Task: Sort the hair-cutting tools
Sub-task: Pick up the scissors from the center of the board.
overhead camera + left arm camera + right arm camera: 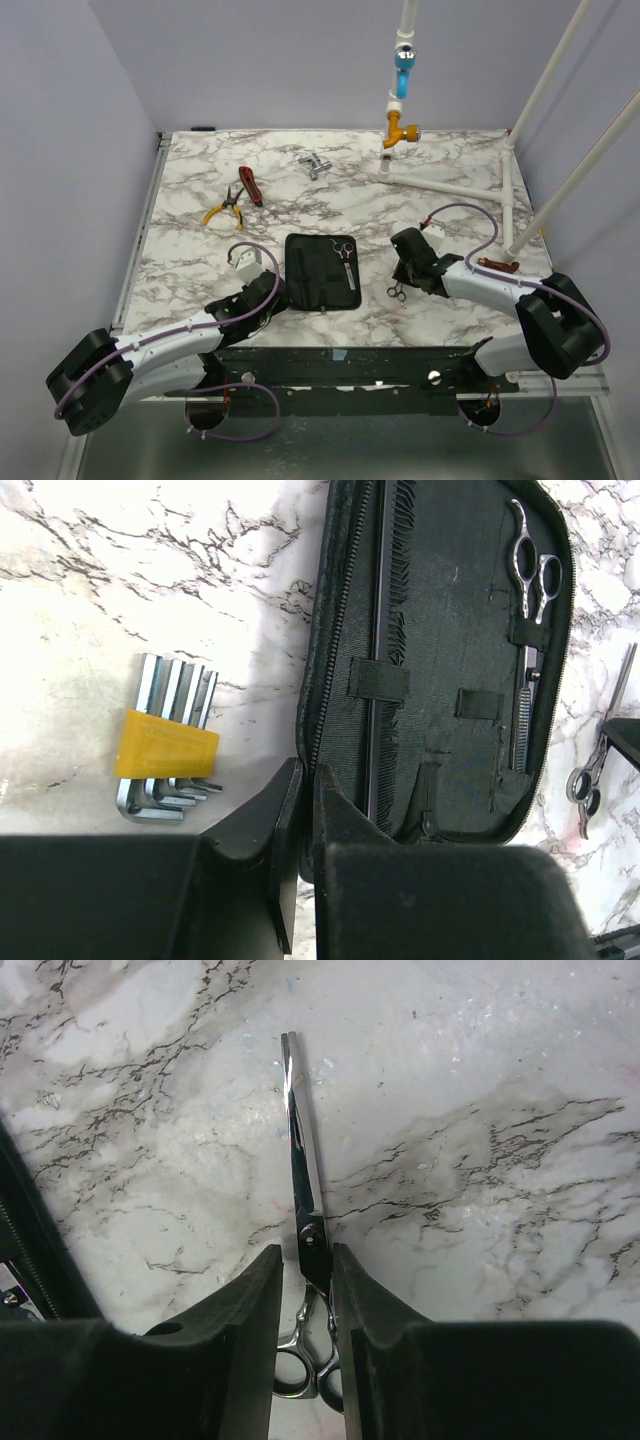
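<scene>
Reaching low, right pincer [306, 1255] straddles the scissors [299, 1140] at the pivot, grip unclear; left pincer [308, 775] clamps the case [450, 630] edge.

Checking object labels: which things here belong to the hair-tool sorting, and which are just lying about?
Job: loose scissors, cased scissors, black comb, black case.
Lying about: yellow-handled pliers, red-handled tool, hex keys, silver metal piece.
</scene>
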Tool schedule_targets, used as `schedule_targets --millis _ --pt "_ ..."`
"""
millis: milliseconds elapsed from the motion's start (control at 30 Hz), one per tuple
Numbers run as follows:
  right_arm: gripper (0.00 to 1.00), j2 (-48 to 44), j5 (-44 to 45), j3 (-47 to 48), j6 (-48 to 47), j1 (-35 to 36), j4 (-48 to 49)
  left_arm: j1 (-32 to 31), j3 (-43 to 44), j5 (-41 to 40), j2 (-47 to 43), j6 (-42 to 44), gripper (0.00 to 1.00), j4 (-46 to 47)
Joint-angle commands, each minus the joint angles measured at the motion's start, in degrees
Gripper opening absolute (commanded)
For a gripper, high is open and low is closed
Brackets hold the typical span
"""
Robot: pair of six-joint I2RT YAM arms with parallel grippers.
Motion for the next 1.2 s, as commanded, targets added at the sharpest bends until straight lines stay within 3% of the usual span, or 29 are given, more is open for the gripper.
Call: schedule_targets --millis 0,133,167,300,433,600,867,1167 --pt "0.28 5.40 -5.75 -2.72 -2.45 0.37 -3.91 -0.14 -1.13 -2.42 -0.63 -0.75 0.12 -2.93" --pt "0.22 5.41 -6.44 -2.60 -3.28 0.35 -3.82 -0.15 -1.24 -2.49 -1.11 -0.48 0.32 -3.46" --pt "0.21 5.40 -6.77 -2.55 -3.80 0.35 -3.95 -0.14 -1.33 -2.58 -1.32 -0.18 0.33 -3.35" --pt "0.21 6.90 -8.97 -1.49 -5.19 0.37 -5.04 -0.14 -1.55 -2.69 -1.96 0.78 0.32 -2.77" --pt "0.36 6.69 -9.35 0.10 -5.73 0.66 -7.34 -0.14 -1.26 -2.67 -2.21 1.45 0.32 -2.77" --pt "0.43 8.90 -9.03 5.33 -7.54 0.96 -13.35 -0.14 -1.18 -2.04 -2.58 2.25 0.32 -2.37" --pt "0.39 13.89 -4.90 13.57 -14.92 0.94 -24.17 -0.05 -1.83 -1.19 -2.35 2.88 0.32 0.07" --pt "0.27 16.46 -9.10 12.56 -15.89 0.99 -22.26 -0.05 -1.16 -0.48 -1.96 3.92 0.31 1.01"
